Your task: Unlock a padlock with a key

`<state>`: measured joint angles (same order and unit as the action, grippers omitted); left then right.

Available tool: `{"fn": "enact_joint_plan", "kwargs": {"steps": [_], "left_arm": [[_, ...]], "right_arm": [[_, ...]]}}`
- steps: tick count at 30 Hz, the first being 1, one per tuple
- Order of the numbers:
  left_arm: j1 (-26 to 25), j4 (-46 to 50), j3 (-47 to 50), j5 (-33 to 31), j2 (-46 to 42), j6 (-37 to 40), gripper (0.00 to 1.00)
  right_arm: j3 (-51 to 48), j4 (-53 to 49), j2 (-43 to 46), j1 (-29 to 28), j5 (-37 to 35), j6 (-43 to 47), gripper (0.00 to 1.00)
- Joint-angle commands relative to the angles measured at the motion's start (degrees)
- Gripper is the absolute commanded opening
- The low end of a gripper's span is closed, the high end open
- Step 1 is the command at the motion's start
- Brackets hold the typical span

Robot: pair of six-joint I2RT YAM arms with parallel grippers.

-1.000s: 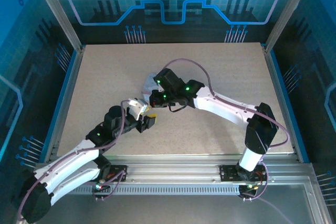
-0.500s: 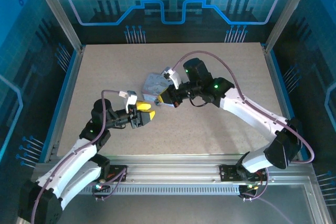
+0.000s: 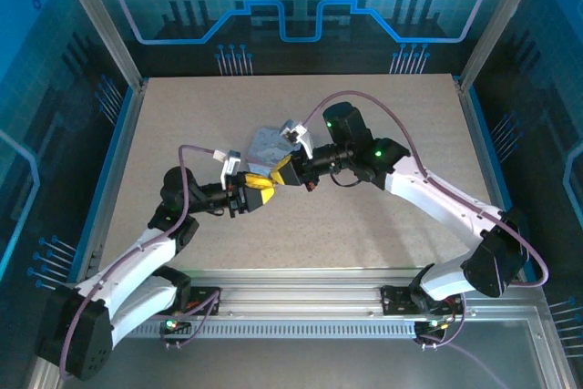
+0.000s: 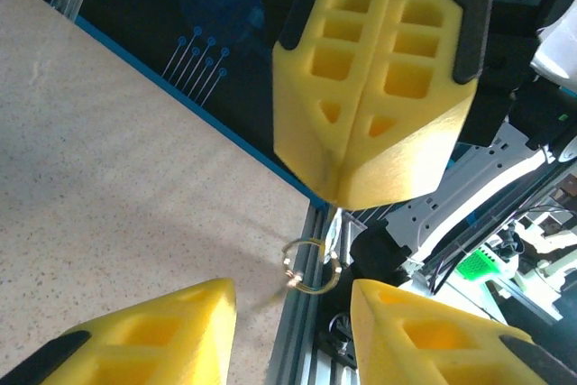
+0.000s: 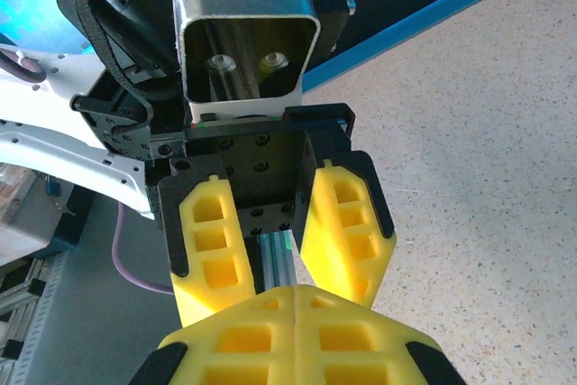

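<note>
My right gripper [image 3: 281, 174] is shut, and a thin grey key [image 4: 334, 223] sticks down out of its yellow fingertips [image 4: 370, 132]. A small brass ring [image 4: 311, 265] hangs from the key's end. My left gripper [image 3: 259, 196] faces it tip to tip and stands open. In the left wrist view the ring dangles just above the gap between the left gripper's [image 4: 290, 286] pads. In the right wrist view my right gripper [image 5: 296, 295] is shut at the bottom, with the left fingers [image 5: 212, 250] spread apart beyond it. The padlock is hidden.
A grey embossed metal tin [image 3: 262, 144] lies on the speckled table [image 3: 383, 225] just behind the two grippers. Blue-edged aluminium rails [image 3: 492, 152] frame the table. The right arm's cable [image 3: 383, 111] loops above its wrist.
The left gripper has moved right and a little farther out, closing the distance to the right gripper. The right gripper has risen.
</note>
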<state>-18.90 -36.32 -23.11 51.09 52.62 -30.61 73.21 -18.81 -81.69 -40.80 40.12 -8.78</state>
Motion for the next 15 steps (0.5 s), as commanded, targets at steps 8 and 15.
{"fn": "enact_joint_plan", "kwargs": {"steps": [8, 15], "left_arm": [[0.35, -6.25, -0.88, 1.03, 0.45, -2.39, 0.33], [0.35, -12.65, -0.46, 1.01, 3.03, -6.18, 0.34]], "right_arm": [[-0.57, 2.72, 0.35, 0.21, 1.62, -0.65, 0.0], [-0.61, 2.81, 0.16, -0.6, 0.56, -0.37, 0.0]]}}
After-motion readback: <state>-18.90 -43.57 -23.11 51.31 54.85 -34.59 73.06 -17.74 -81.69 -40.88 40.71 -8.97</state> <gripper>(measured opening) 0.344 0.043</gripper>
